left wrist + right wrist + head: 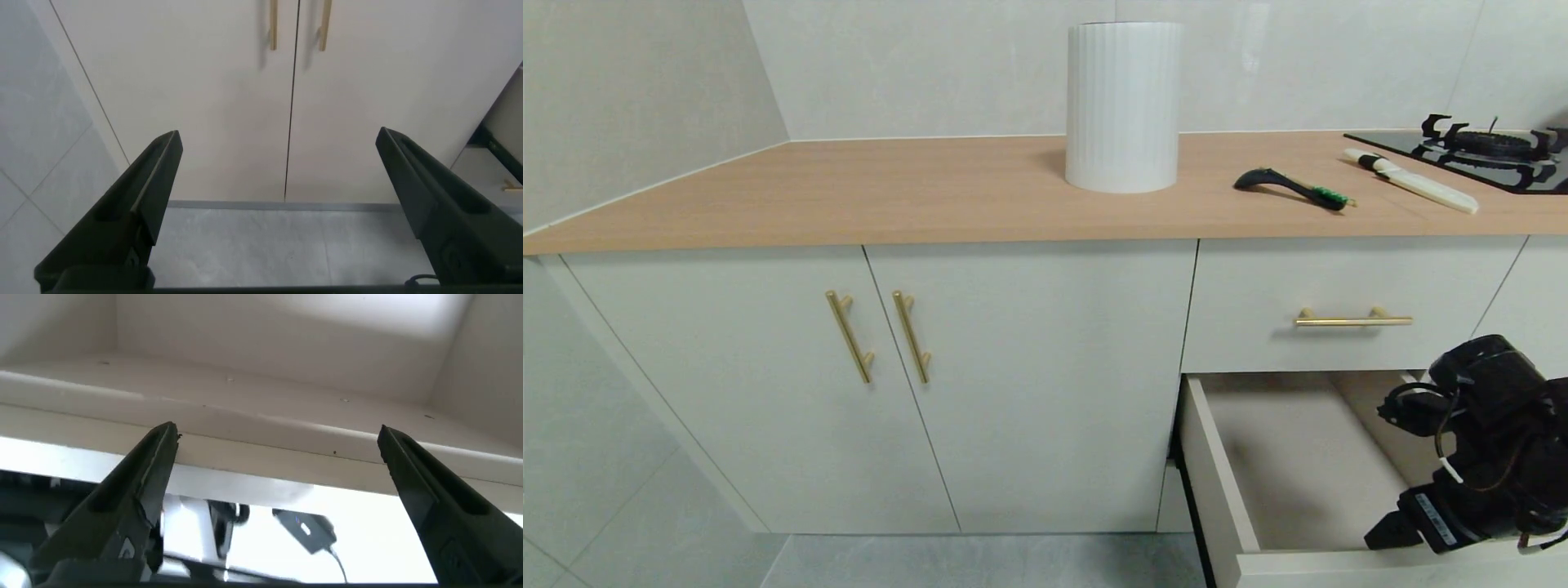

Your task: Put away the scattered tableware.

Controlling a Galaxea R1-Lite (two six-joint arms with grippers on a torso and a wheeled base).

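Note:
On the wooden countertop (890, 192) lie a black spoon (1290, 188) with a green mark on its handle and a white knife (1413, 181) with a black band. Low on the right, the lower drawer (1209, 457) is pulled out and nothing is inside it. My right gripper (1401, 527) hangs over the drawer's front edge; in the right wrist view the right gripper (278, 431) is open and holds nothing, with the drawer's rim (73, 392) just beyond its fingers. My left gripper (278, 140) is open and holds nothing, low in front of the cabinet doors (294, 98).
A tall white ribbed canister (1123, 106) stands at the back of the counter. A black gas hob (1478, 151) sits at the far right. The upper drawer with a gold handle (1353, 320) is closed, as are the double doors (882, 384). Grey floor tiles (270, 245) lie below.

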